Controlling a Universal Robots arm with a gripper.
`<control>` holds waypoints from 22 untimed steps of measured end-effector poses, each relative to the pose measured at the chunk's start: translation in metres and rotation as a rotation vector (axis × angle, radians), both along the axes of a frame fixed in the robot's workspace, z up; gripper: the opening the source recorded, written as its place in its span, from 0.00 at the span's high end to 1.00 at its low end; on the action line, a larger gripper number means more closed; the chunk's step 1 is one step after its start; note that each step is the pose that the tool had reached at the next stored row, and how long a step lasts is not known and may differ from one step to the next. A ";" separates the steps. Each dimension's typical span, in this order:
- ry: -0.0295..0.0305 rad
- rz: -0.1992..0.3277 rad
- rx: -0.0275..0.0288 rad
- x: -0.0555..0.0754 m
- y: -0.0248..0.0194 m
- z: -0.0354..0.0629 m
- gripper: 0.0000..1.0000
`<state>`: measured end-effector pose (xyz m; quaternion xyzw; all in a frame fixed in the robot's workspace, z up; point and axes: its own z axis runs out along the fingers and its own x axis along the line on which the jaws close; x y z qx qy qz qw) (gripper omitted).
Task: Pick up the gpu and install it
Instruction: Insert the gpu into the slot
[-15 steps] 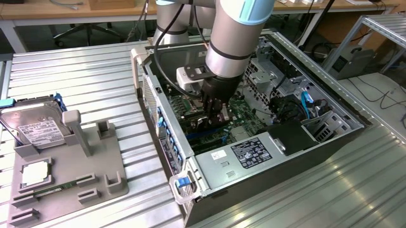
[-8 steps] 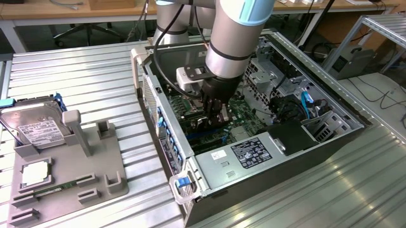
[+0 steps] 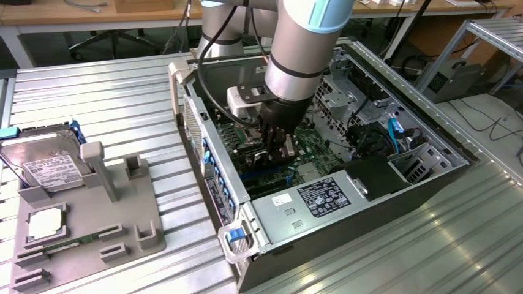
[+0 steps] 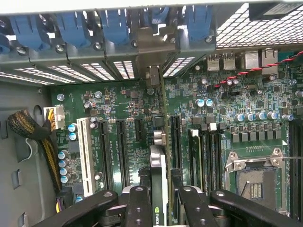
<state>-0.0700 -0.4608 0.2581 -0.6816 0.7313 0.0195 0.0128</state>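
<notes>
Inside the open computer case (image 3: 425, 184), my gripper (image 3: 276, 150) reaches down over the green motherboard (image 4: 227, 109). It is shut on the gpu (image 4: 161, 142), a thin black card seen edge-on in the wrist view between the two black fingers (image 4: 138, 205). The card stands upright along a black expansion slot. Its silver bracket (image 4: 154, 75) rests against the slotted rear wall of the case, under the blue latches (image 4: 113, 23). In the exterior view the gpu (image 3: 274, 162) is a dark shape just below the fingers, partly hidden by them.
A grey parts fixture (image 3: 122, 208) lies at the exterior view's left, holding a silver hard drive (image 3: 49, 165), a green RAM stick (image 3: 70, 243) and a CPU (image 3: 46, 223). The power supply (image 3: 323, 196), the CPU socket (image 4: 255, 177) and cable bundles (image 4: 28, 125) crowd the case.
</notes>
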 end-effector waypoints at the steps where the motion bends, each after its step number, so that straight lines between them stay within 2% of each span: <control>1: -0.0001 0.000 0.0000 0.000 0.0000 0.0000 0.73; 22: -0.0001 0.000 -0.0001 0.000 0.0000 -0.0012 0.73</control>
